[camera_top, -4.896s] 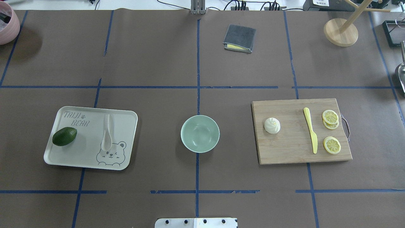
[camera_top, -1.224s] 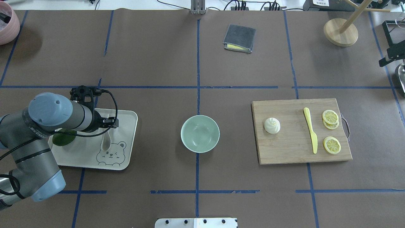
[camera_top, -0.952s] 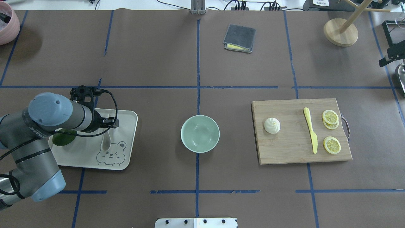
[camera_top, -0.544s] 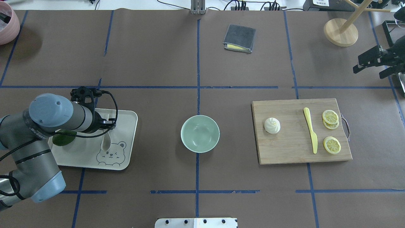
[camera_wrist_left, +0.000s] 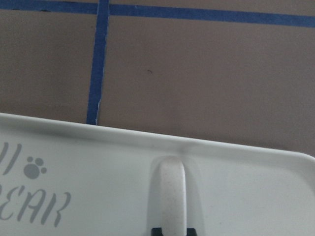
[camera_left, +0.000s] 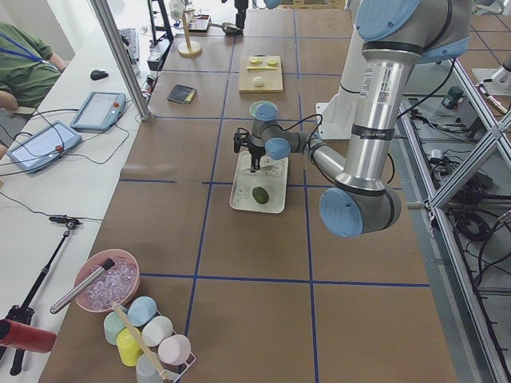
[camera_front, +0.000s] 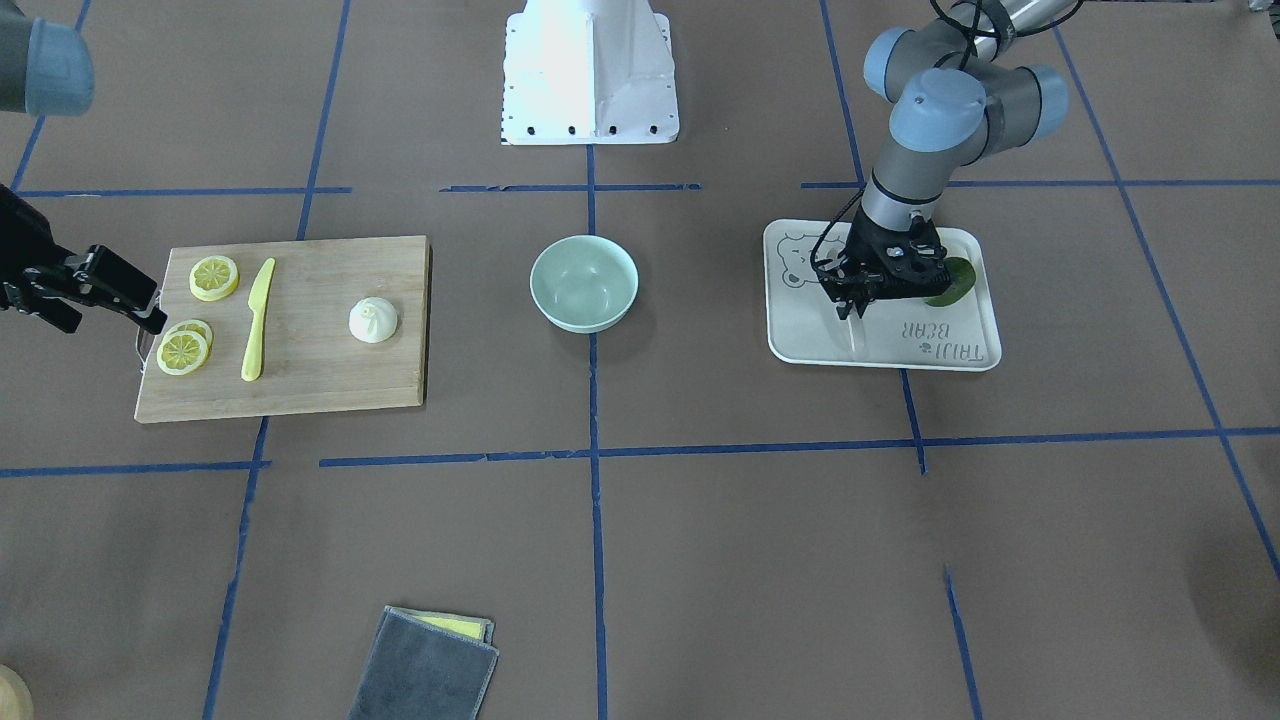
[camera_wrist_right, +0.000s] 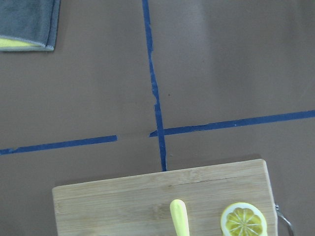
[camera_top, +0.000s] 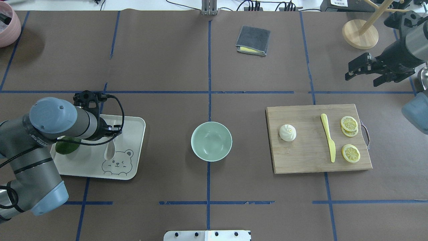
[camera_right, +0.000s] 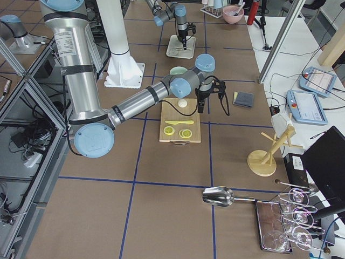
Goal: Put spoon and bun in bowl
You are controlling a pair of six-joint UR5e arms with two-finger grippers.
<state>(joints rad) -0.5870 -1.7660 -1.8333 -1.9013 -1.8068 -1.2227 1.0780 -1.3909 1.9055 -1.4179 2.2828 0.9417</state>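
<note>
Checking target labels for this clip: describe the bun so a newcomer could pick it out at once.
Find the wooden cutting board on the table's right half in the overhead view. On its end nearest the green bowl sits the bun, alone. It is the only white, domed, pleated thing there; the knife and lemon slices are yellow and flat.

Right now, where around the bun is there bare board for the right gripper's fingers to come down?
Bare cutting board lies all around the bun: widest between it and the yellow knife, and toward the robot-side edge. It is crowded past the knife, where the lemon slices sit.
</note>
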